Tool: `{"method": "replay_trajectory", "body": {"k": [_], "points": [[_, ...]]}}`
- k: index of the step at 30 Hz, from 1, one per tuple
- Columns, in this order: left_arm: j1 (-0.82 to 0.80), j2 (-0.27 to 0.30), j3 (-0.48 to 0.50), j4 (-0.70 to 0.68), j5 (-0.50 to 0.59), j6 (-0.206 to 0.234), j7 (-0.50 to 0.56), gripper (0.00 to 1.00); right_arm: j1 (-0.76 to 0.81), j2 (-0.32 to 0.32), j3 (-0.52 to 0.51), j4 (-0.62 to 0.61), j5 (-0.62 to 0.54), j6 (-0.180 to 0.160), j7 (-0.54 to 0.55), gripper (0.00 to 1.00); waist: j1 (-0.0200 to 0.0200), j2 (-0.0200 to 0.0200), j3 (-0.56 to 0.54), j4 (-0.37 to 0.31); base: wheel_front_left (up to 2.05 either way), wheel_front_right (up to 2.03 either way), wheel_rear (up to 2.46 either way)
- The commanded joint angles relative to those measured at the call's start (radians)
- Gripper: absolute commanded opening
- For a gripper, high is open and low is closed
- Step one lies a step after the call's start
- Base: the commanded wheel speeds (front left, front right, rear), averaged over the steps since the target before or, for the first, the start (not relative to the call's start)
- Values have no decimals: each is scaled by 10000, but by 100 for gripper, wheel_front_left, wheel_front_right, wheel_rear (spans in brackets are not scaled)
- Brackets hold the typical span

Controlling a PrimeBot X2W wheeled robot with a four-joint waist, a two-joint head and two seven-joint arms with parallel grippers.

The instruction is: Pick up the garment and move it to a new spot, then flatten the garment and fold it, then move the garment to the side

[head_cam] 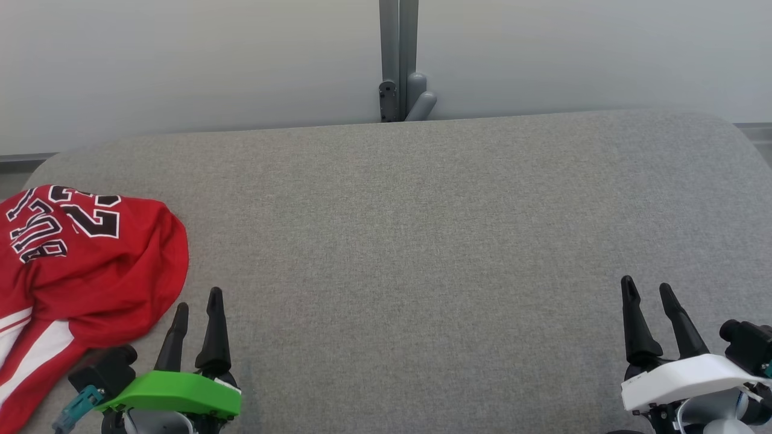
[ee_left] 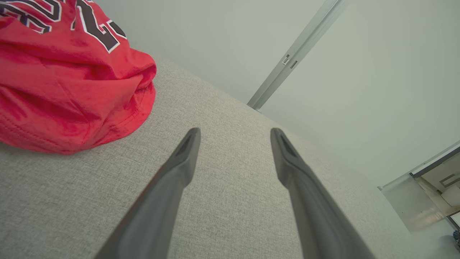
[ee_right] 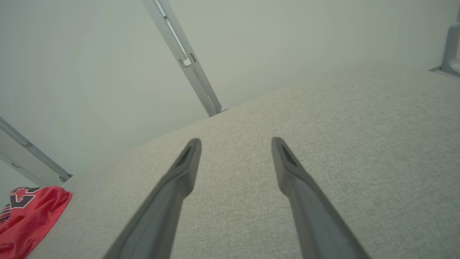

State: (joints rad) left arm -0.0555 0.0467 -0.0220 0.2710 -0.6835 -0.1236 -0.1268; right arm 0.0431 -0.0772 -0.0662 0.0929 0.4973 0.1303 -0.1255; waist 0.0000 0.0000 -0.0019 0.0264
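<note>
Though it lies crumpled, the red jersey (head_cam: 90, 271) stretches near-to-far, lettering (head_cam: 66, 223) farthest.

Grey fabric surface (head_cam: 422, 241), metal post (head_cam: 398, 60), pale wall (head_cam: 181, 60)

My left end effector (head_cam: 198, 300) hangs open beside the jersey (head_cam: 90, 265); my right end effector (head_cam: 646, 284), open, over the tabletop (head_cam: 410, 241).

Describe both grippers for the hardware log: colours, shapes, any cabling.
Left gripper: bright green shell, two long dark tapered jaws, a black module on its outer side with a teal connector. Right gripper: the same dark jaws on a white shell, a black unit on its outer side. Wrist views show a recessed slot near each jaw tip.
</note>
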Motion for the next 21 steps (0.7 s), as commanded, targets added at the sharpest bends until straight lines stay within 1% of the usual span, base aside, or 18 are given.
{"method": "replay_trajectory", "body": {"k": [1,14,21], "points": [[-35,40,-7,-12,378,-54,-133,100,47,-81,-13,-182,-414,4,-124,100,0,0,6,7,0,0,0],[21,89,-125,248,1768,-69,-471,100,237,-9,-22,-275,-1746,5,-471,100,0,0,28,56,0,0,0],[65,155,-210,329,2278,-72,-617,100,311,38,-124,-329,-2301,4,-608,100,0,0,33,90,0,0,0]]}}
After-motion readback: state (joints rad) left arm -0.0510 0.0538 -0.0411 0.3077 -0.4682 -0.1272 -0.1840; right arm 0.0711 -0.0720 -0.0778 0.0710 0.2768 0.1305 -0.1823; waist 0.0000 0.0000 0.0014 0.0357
